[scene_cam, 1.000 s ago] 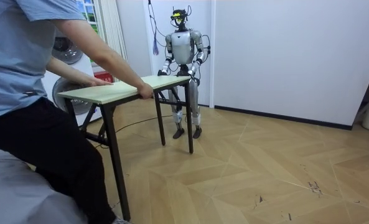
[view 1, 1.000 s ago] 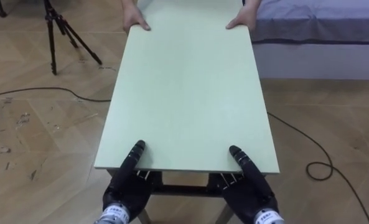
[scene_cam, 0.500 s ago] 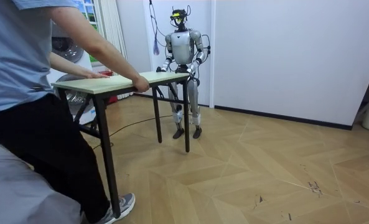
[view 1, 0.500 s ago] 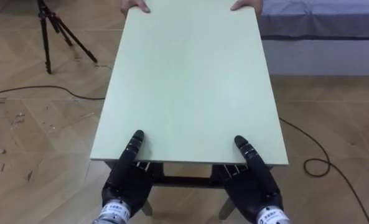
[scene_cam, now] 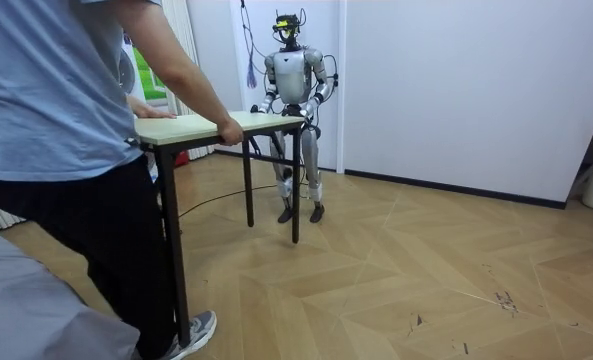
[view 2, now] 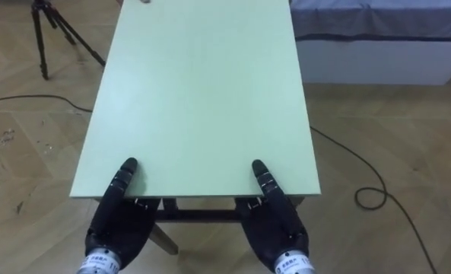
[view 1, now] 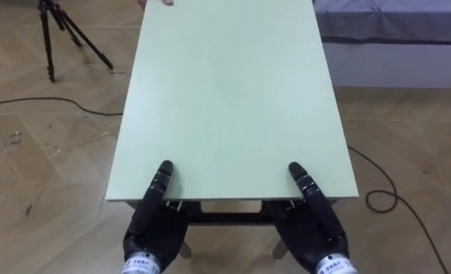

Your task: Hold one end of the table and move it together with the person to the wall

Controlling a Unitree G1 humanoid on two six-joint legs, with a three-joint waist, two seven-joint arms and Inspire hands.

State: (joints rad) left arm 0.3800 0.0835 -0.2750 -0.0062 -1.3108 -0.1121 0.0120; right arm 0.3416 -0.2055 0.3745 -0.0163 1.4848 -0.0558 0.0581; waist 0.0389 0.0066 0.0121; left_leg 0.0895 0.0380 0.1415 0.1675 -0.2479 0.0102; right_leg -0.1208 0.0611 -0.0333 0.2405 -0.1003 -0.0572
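At the near short edge of the table [view 1: 229, 99] I have both hands on, I tell my spotter: left hand [view 1: 155, 224] and right hand [view 1: 312, 228] each clamp the edge near a corner, thumb flat on top, the rest of the fingers tucked under the top.

Spotter: And the far end?

Me: In the room view the person [scene_cam: 66, 150] stands in the foreground with a hand [scene_cam: 230, 133] over that edge. So the table hangs between us, the robot upright at its end by the white wall. I can't tell whether the legs are clear of the floor.

Spotter: What worries you?

Me: The hold, first. It is shallow, right at the lip. If the person pulls faster than the robot steps, I'd expect the edge to slide out from under the thumbs and my end to drop.

Spotter: Anything around you?

Me: A bed [view 1: 392, 46] lies close to the table's far right corner, and a tripod [view 1: 54, 30] stands off to the left. A swing either way could clip one. There is also a cable [view 1: 385, 202] looping on the floor near my right side, which a foot could catch.

Spotter: And level?

Me: If our ends ride at different heights, the top tilts and the load shifts onto one hand.
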